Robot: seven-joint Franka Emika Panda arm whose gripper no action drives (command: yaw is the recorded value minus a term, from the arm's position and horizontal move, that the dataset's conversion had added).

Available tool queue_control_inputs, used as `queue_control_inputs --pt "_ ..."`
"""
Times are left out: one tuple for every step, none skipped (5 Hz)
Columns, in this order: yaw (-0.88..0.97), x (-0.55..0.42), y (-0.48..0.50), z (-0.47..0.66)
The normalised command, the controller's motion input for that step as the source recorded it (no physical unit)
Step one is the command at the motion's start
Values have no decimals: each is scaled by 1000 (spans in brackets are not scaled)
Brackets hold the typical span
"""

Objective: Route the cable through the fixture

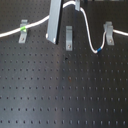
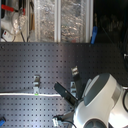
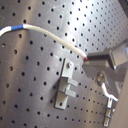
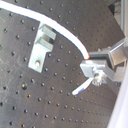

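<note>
Cable (image 1: 37, 25) crosses the black perforated board (image 1: 60, 90) in the first exterior view; take the middle clip (image 1: 69, 37) as your landmark. Far to its left, the cord rests in the left clip (image 1: 23, 31), where the green band (image 1: 23, 28) shows. Just left of the landmark hangs the wide grey bar (image 1: 54, 21). To its right, the cord drops from the gripper (image 1: 73, 4) above, loops down past the blue band (image 1: 100, 50), then rises into the right clip (image 1: 108, 34). In the first wrist view, the gripper (image 3: 89, 59) pinches the cord, jaws closed narrow around it. The middle clip (image 3: 66, 82) lies just beneath the held stretch, empty, its long axis running crosswise to the cord.
</note>
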Motion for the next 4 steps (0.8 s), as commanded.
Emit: queue_control_inputs --pt "0 17 34 2" --pt "0 -56 -99 215" --pt "-426 -156 -77 424" --pt "-643 -15 -105 242"
